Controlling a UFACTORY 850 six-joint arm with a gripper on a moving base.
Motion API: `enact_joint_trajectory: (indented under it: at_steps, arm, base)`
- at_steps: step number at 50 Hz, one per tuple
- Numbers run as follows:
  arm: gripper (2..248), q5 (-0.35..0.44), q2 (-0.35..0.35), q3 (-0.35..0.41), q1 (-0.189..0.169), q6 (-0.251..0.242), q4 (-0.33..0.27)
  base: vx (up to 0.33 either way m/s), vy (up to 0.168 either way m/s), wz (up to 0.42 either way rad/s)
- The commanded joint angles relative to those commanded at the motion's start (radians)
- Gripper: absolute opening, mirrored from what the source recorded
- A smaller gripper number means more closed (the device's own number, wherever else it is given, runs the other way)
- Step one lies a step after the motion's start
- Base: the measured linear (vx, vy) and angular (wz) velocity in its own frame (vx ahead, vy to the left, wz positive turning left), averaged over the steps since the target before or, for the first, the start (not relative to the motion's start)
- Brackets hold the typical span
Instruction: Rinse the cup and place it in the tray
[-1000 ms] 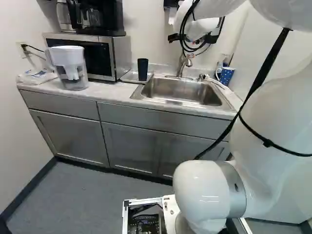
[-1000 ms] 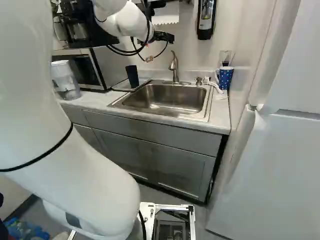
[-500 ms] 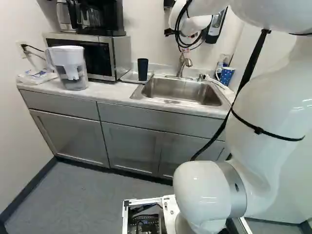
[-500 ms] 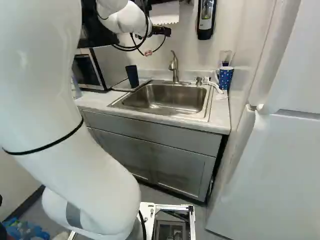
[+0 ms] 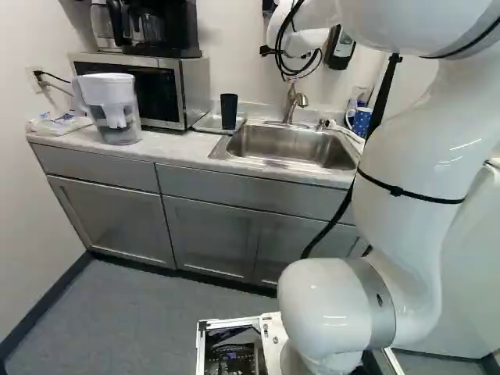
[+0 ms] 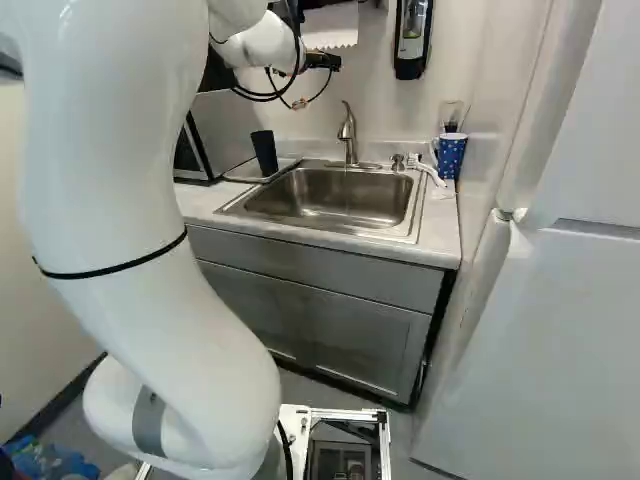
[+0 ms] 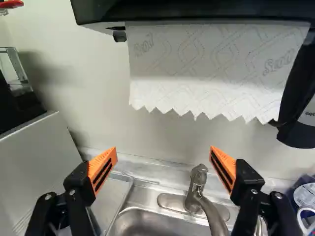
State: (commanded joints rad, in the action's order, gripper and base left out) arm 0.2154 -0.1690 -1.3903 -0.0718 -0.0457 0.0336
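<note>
At upper centre of the right base view, the jaws stand wide near the tap (image 6: 348,137), probably to work its handle (image 7: 199,172).

Slotted orange pads (image 7: 104,167) with a matt surface are fitted to the gripper (image 6: 325,62). Ahead of it, a white paper towel (image 7: 206,73) is seen, with an embossed pattern and a serrated edge, beneath a smooth black housing (image 7: 197,12) of plastic appearance. Below the gripper, the faucet (image 7: 210,212) is finished in satin metal and the sink (image 7: 142,225) in brushed metal. To its left, a smooth, dull metallic side is presented by the microwave (image 7: 37,167). Lower on that side, a dark, smooth surface is shown by the cup (image 5: 228,111); the tray (image 6: 238,174) is smooth, its material indeterminate.
</note>
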Motion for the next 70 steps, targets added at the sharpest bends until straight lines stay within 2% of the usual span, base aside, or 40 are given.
enact_joint_trajectory:
  at_steps: [47,70]
  arm:
    - [247,0.000,-0.144,-0.160,0.000,0.000,0.000]
    - [247,0.000,-0.156,-0.168,-0.007,0.000,0.000]
  base:
    - [0.000,0.000,0.000]
    - [0.000,0.000,0.000]
